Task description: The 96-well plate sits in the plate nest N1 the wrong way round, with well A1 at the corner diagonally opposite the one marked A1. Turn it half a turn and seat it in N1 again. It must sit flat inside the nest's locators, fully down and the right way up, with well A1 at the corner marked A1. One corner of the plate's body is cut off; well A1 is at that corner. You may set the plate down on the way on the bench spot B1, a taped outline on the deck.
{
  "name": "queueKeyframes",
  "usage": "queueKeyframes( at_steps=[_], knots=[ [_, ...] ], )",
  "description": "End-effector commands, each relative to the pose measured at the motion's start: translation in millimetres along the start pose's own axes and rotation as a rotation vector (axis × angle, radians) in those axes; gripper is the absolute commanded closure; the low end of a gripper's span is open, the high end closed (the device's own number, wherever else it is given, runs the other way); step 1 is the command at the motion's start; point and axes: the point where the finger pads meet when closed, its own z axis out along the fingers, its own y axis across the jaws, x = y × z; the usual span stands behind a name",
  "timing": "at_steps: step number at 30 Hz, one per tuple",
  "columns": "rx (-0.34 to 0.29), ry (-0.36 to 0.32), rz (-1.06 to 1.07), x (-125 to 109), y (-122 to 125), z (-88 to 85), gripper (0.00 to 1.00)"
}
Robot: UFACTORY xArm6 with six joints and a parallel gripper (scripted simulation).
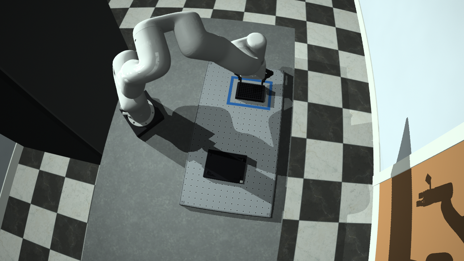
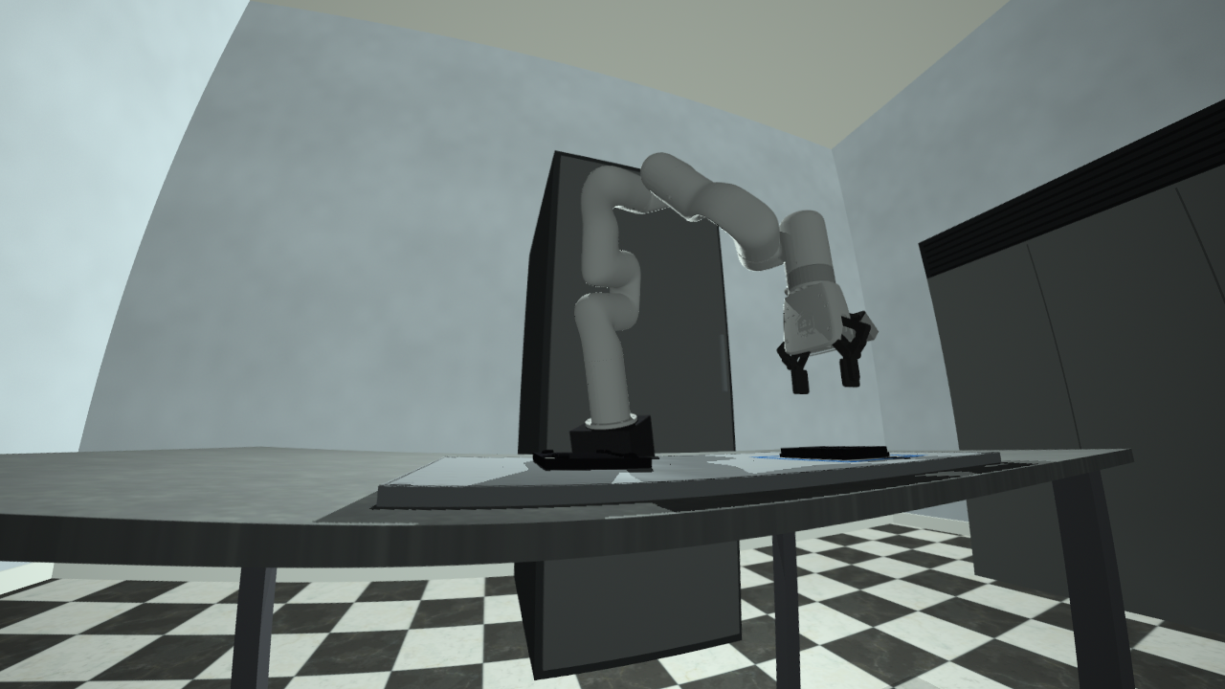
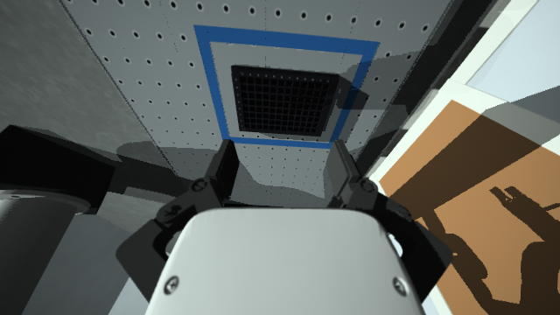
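One plate only was in play: the 96-well plate (image 1: 250,91) lay flat on the perforated deck (image 1: 223,129) inside the blue taped outline of bench spot B1 (image 1: 232,93), wells upward, well apart from plate nest N1 (image 1: 225,166), which stood without a plate at the deck's other end. The tool (image 2: 824,377) hung well above the plate with its fingers spread fully apart and nothing between them; the exterior view showed open air between fingertips and plate. In the wrist view the plate sat ahead of the fingers rather than squarely between them, so the tool was not yet centred over it. Judged step: the re-grasp at B1, with the wrist being set to a new heading so that the pick-up supplies the half turn. The cut corner could not be made out in any view, so the plate's present heading was not confirmed. Next move, as judged: centre the tool over the plate, square the fingers to two opposite sides, descend, and close on the plate's walls. Carry to N1 would then follow, A1 corner to the small pale mark (image 1: 241,181) on the nest. Main risk: a skewed grip tipping the plate against the locators on the worktop (image 2: 256,505).
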Motion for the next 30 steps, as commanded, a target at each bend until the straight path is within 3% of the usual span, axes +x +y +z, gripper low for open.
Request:
queueKeyframes(
  at_steps=[1, 4, 30],
  knots=[
    [-0.012, -0.007, 0.068, 1, 1, -1.6, 0.00],
    [-0.012, -0.007, 0.135, 1, 1, 8.4, 0.00],
    [-0.015, -0.002, 0.868, 1, 1, 8.4, 0.00]
  ],
)
